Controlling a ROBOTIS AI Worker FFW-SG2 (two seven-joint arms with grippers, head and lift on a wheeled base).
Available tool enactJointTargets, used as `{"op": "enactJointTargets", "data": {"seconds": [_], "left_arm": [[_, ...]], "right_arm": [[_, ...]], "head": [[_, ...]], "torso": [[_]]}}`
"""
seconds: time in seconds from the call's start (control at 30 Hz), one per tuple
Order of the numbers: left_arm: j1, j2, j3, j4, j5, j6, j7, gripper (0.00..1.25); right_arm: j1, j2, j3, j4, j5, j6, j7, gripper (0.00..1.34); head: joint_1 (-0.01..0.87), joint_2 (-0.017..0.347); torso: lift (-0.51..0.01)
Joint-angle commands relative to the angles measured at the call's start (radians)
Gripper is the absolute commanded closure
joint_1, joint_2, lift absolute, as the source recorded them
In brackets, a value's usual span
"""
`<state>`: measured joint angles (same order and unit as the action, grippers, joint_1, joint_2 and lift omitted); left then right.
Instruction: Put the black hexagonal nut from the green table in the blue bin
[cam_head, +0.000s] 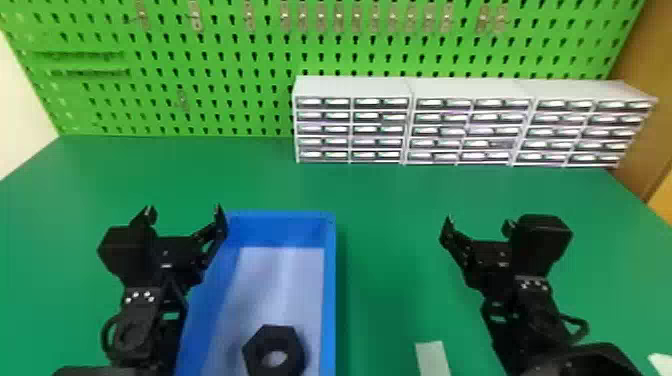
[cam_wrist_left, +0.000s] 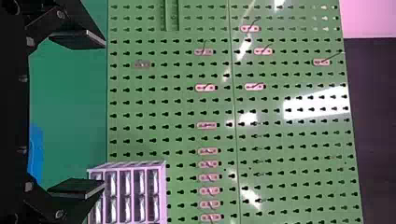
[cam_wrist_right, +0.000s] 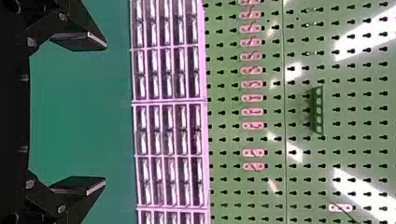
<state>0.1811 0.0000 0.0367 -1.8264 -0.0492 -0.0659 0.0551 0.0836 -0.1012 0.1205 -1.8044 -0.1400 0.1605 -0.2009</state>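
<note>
The black hexagonal nut (cam_head: 274, 351) lies inside the blue bin (cam_head: 329, 280), on its pale floor toward the near end. My left gripper (cam_head: 184, 216) is open and holds nothing, above the bin's left side in the head view; in the left wrist view the left gripper (cam_wrist_left: 95, 114) has its fingers wide apart. To the right of the bin, over the green table (cam_head: 390, 240), my right gripper (cam_head: 479, 225) is open too, and in the right wrist view the right gripper (cam_wrist_right: 105, 114) has nothing between its fingers.
Grey drawer cabinets (cam_head: 411, 125) stand at the back of the table, in front of the green pegboard (cam_head: 225, 75). A pale flat piece (cam_head: 433, 358) lies right of the bin near the front, and a white item (cam_head: 662, 363) sits at the right edge.
</note>
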Motion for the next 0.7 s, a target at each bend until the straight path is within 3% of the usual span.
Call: {"op": "enactJointTargets", "data": {"seconds": [0.0,0.67], "left_arm": [[0.004,-0.003,-0.001,-0.001,-0.001,0.0,0.0,0.22],[0.006,-0.003,-0.015,-0.001,-0.001,0.0,0.0,0.22]], "right_arm": [[0.002,-0.002,-0.001,-0.003,-0.001,0.002,0.0,0.26],[0.01,0.0,-0.007,-0.01,0.007,-0.001,0.0,0.26]], "head": [[0.657,0.057],[0.657,0.057]], "torso": [[-0.095],[-0.095]]}}
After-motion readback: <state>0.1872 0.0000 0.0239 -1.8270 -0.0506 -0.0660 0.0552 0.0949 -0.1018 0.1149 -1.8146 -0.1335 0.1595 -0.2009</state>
